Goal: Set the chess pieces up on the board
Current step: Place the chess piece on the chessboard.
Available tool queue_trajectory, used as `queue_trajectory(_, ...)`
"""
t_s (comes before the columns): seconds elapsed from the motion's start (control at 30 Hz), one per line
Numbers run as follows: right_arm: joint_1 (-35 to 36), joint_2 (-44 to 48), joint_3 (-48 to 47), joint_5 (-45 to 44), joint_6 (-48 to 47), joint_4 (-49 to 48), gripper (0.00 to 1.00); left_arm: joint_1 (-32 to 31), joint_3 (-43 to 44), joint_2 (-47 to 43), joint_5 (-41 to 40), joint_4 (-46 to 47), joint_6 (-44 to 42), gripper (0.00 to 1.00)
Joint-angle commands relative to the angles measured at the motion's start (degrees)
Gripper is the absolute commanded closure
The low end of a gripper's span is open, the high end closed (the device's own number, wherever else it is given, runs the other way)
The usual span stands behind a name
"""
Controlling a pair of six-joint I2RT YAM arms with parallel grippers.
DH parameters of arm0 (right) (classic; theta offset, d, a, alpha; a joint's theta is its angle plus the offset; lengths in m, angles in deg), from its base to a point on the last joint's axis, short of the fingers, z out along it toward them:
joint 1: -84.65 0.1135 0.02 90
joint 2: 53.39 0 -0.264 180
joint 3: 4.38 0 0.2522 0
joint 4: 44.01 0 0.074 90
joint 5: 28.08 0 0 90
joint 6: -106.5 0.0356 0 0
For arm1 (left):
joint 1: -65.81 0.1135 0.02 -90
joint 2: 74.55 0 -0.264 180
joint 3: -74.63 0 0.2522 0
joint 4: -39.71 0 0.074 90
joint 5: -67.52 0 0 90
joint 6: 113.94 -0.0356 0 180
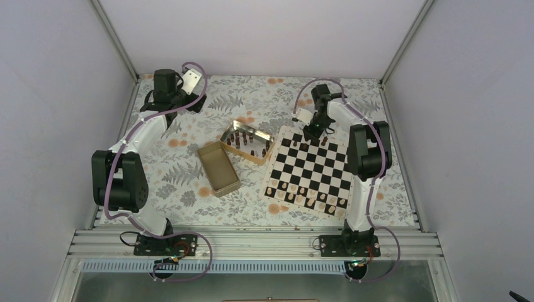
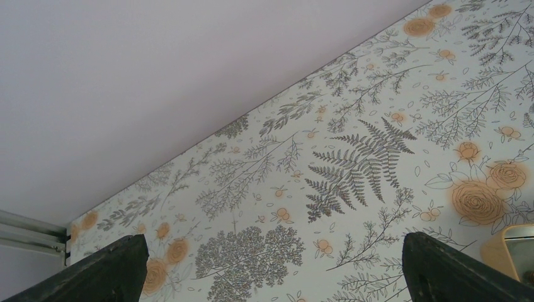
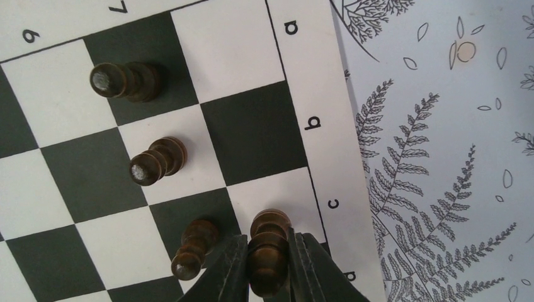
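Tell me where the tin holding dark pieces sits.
Top view: the tin with pieces sits mid-table, left of the board's far corner, the empty tin beside it on the near side.

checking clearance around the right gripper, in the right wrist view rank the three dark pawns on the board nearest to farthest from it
1. pawn by letter c, just left of the right gripper and the dark piece it holds.
2. pawn by letter b, mid-frame on a white square.
3. pawn by letter a, top left on a black square.

Left tool agape (right tool clamped)
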Motion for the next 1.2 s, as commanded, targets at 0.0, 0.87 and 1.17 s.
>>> queue_trajectory(0.0, -0.6, -1.3, -0.6, 1.4, -0.9, 0.6, 0.82, -0.2, 1.2, -0.8, 0.8, 0.0, 0.3, 0.00)
queue_trajectory(0.87, -0.7, -2.4, -1.8, 1.4, -1.2, 0.0, 0.67, -0.2, 1.2, -0.4, 0.4, -0.2, 0.1, 0.00)
queue_trajectory(1.17, -0.5, 0.3, -4.6, 1.1, -1.0, 1.5, 0.54, -0.2, 0.9, -0.6, 0.2, 0.1, 0.2, 0.00)
